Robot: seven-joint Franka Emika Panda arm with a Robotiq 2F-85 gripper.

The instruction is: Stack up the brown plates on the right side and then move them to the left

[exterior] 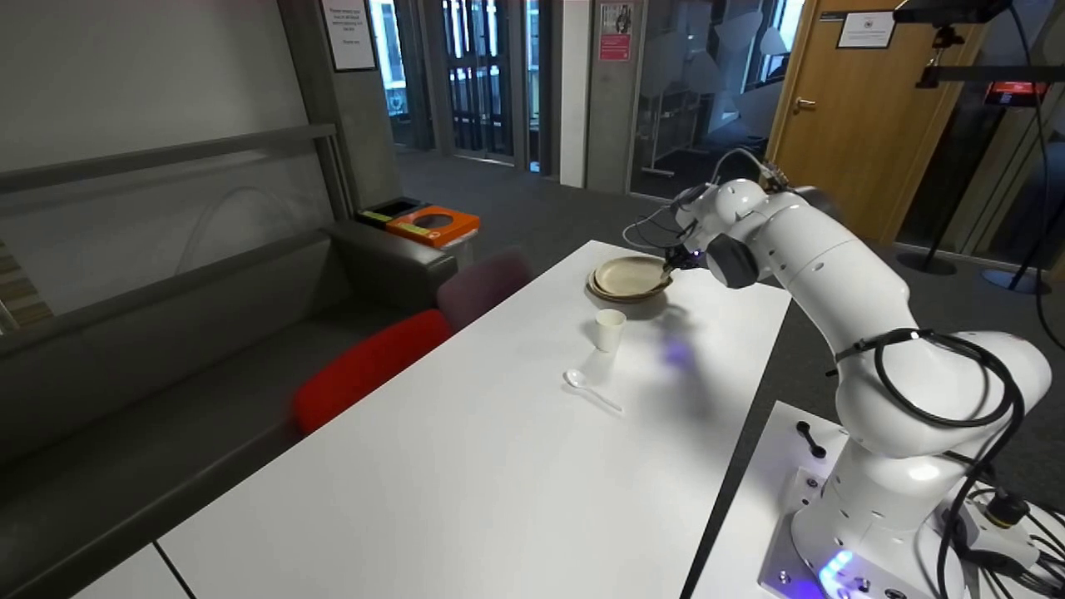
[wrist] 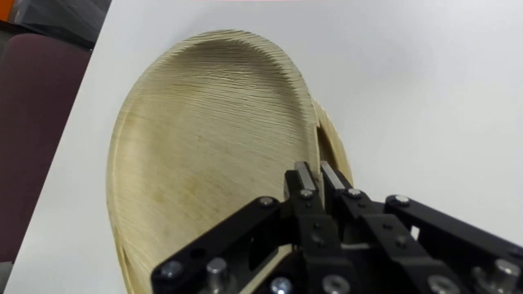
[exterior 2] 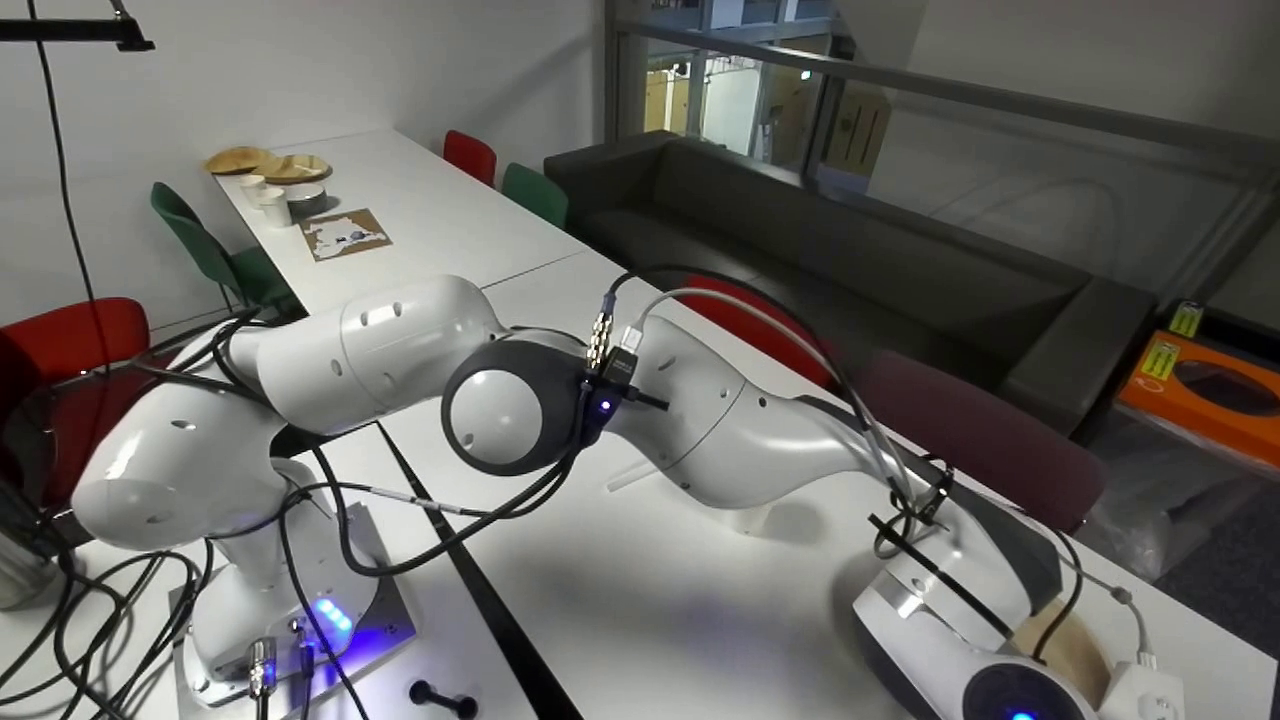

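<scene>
- Letting go of the edge of a round, shallow, light tan-brown, wood-like upper plate (wrist: 212, 134) with the black metal two-finger gripper (wrist: 314, 171)—opening at the rim, with one fingertip (wrist: 305, 177) inside the dish and one outside.
- Positioned over a round, tan-brown, wood-like lower plate (wrist: 336, 143), visible as a sliver of rim in the wrist view; apparently not fully nested. Impossible to tell whether lifted or resting, or to count further layers.
- Set at the far end of the long white table (exterior: 466, 433) in an exterior view, beyond a small white cylindrical cup (exterior: 610, 330) and a white plastic-looking spoon (exterior: 595, 393).
- Probably busy with the stacking step, with the move left not yet begun.
- Likely to handle as light and fairly stiff; thin-walled, matte and grained, so presumably not very slippery. Perhaps liable to split along the grain under a hard squeeze.
- Best held by the upright rim, with both fingertips flat against its faces. Expect droop or twist on the far side from a one-edge hold—so raise slowly and keep level.
- For shifting the whole stack, grip all rims together; otherwise likely to leave the lower plate behind.
</scene>
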